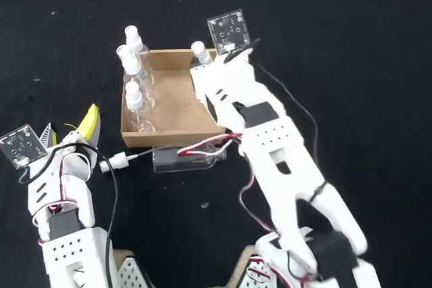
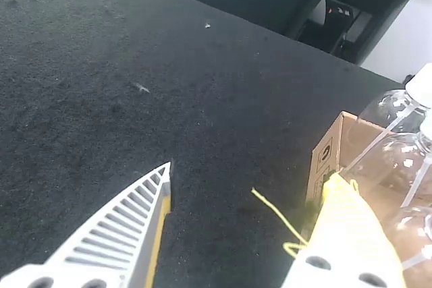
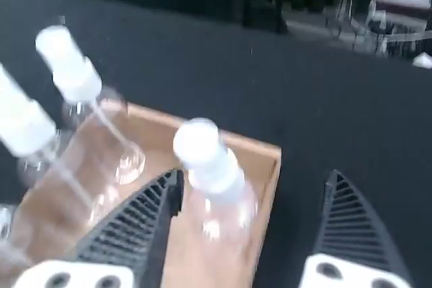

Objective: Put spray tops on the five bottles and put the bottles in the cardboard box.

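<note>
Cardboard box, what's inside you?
Three bottles with spray tops stand along one wall, and a fourth bottle stands in the far corner inside the open right gripper. The arm hides some of the box there.

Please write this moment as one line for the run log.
box: three bottles plus fourth bottle inside, topped | right claw: open around it | fifth bottle: lying on table, top off | left claw: open, empty

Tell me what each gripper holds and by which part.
Nothing. The left gripper is open and empty; the right gripper is open around a bottle.
</note>
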You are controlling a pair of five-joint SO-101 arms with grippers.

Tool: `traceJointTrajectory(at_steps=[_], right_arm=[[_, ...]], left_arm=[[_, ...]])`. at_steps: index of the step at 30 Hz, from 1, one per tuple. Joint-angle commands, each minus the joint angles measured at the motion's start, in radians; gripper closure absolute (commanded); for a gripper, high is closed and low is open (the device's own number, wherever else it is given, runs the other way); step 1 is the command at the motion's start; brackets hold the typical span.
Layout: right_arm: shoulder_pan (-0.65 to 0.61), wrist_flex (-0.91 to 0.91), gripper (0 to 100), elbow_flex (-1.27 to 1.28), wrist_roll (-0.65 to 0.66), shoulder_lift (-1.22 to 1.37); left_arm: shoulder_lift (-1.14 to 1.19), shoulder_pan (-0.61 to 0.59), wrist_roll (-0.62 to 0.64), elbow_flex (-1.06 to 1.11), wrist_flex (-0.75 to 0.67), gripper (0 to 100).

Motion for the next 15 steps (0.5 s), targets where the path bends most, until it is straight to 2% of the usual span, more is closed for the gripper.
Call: traceJointTrajectory(at_steps=[1, 3, 5, 11, 15], right_arm=[[0.003, 0.124, 80.2, -0.065, -0.006, -0.099], [0.005, 0.178, 86.4, -0.065, 0.0, -0.12], [0.0, 0.236, 87.3, -0.068, 0.0, -0.139], [-0.002, 0.381, 80.2, -0.07, 0.0, -0.205], [-0.002, 0.511, 79.0, -0.07, 0.012, -0.249]], left_arm=[[-0.014, 0.007, -0.002, 0.024, 0.005, 76], [-0.014, 0.007, -0.002, 0.024, 0.005, 76], [-0.014, 0.007, -0.002, 0.024, 0.005, 76], [-0.015, 0.007, -0.002, 0.024, 0.005, 76], [-0.015, 0.007, -0.002, 0.024, 0.005, 76]])
